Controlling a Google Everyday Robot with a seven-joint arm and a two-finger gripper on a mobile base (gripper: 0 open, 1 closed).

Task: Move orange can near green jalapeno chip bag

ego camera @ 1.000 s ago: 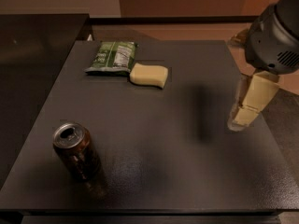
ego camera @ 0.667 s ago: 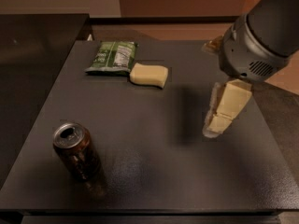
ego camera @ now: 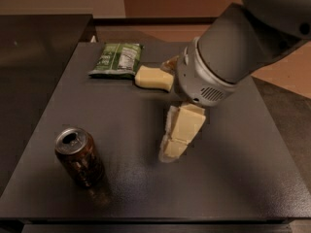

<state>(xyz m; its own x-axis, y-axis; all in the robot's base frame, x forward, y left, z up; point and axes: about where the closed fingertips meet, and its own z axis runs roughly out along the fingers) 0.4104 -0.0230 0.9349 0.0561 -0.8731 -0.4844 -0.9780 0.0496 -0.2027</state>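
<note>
The orange can (ego camera: 79, 156) stands upright at the front left of the dark table (ego camera: 252, 178), silver top with pull-tab showing. The green jalapeno chip bag (ego camera: 118, 59) lies flat at the back left, white label panel up. My gripper (ego camera: 177, 135) hangs over the middle of the table, to the right of the can and well apart from it, with its cream fingers pointing down toward the front. It holds nothing that I can see.
A pale yellow sponge block (ego camera: 153, 78) lies just right of the chip bag, partly behind my arm. My grey arm housing (ego camera: 228, 57) fills the upper right. A dark counter (ego camera: 39, 38) adjoins the table at the left.
My gripper and arm have swung left from the table's right edge toward the middle, closer to the can. The can, bag and sponge have not moved.
</note>
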